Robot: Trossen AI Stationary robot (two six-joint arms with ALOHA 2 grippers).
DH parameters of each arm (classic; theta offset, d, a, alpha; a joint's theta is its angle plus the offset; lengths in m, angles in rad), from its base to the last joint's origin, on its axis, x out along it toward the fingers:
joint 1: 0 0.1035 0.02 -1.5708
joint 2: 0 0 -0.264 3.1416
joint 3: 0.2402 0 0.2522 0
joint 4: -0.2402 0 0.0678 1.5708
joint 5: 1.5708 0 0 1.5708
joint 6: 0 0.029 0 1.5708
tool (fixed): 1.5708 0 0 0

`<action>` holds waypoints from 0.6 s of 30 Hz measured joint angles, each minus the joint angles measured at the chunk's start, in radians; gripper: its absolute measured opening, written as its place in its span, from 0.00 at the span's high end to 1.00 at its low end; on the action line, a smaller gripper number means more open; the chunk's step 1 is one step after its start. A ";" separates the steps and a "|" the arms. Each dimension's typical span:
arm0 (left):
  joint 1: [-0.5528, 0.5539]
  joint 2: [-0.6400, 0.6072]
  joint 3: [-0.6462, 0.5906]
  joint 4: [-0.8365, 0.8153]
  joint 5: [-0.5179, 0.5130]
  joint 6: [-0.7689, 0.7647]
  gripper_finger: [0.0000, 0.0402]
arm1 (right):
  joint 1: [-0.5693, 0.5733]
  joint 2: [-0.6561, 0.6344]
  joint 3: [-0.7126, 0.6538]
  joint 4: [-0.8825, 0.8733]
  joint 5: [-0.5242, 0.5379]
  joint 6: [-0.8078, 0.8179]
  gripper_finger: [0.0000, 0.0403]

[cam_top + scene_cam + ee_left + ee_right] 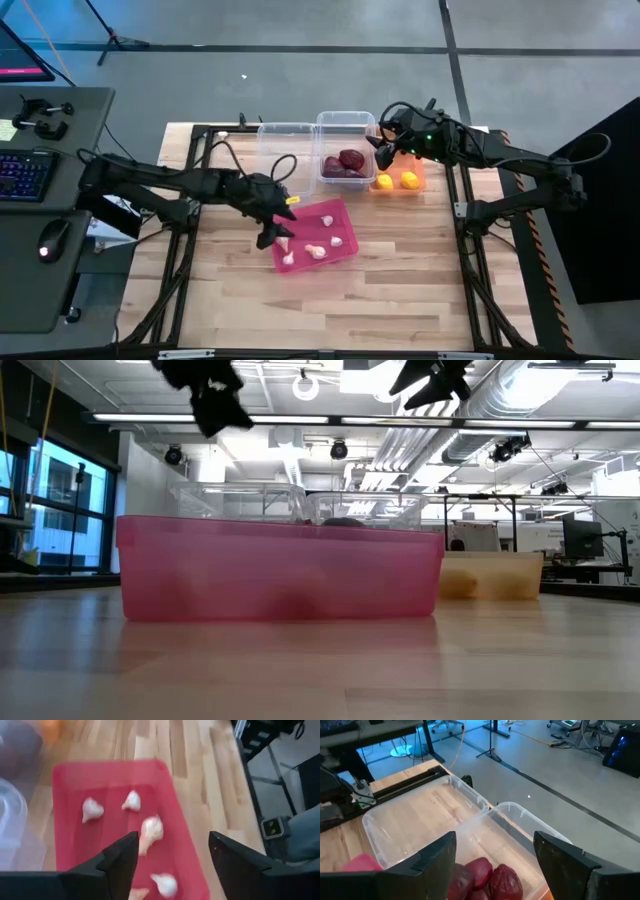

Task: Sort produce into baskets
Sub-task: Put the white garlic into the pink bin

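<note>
A pink bin (318,236) in the middle of the table holds several white garlic bulbs (92,810). My left gripper (277,236) hangs open and empty above the bin's left end. One bulb (151,832) lies below and between its fingers, apart from them. Behind stand an empty clear bin (287,150), a clear bin (347,128) with dark red onions (345,165), and an orange bin (400,180) with yellow fruits (408,180). My right gripper (384,152) is open and empty, held high above the onion bin's right side; the onions (482,876) show under its fingers.
The two clear bins stand side by side at the table's far edge (485,807), and the orange bin touches them on the right. Bare wood lies in front of the pink bin (300,660) and to its right. In the low view both grippers hang well above the bins' rims.
</note>
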 joint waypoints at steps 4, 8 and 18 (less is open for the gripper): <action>0.028 -0.006 0.139 -0.048 -0.023 0.025 0.39 | 0.000 0.000 0.000 -0.014 0.000 -0.016 0.36; 0.112 -0.017 0.387 -0.302 -0.343 0.071 0.38 | -0.002 0.000 0.000 -0.009 0.000 -0.025 0.36; 0.833 -0.053 0.378 -0.602 -0.408 -0.046 0.39 | -0.015 0.000 0.000 0.005 0.001 0.027 0.36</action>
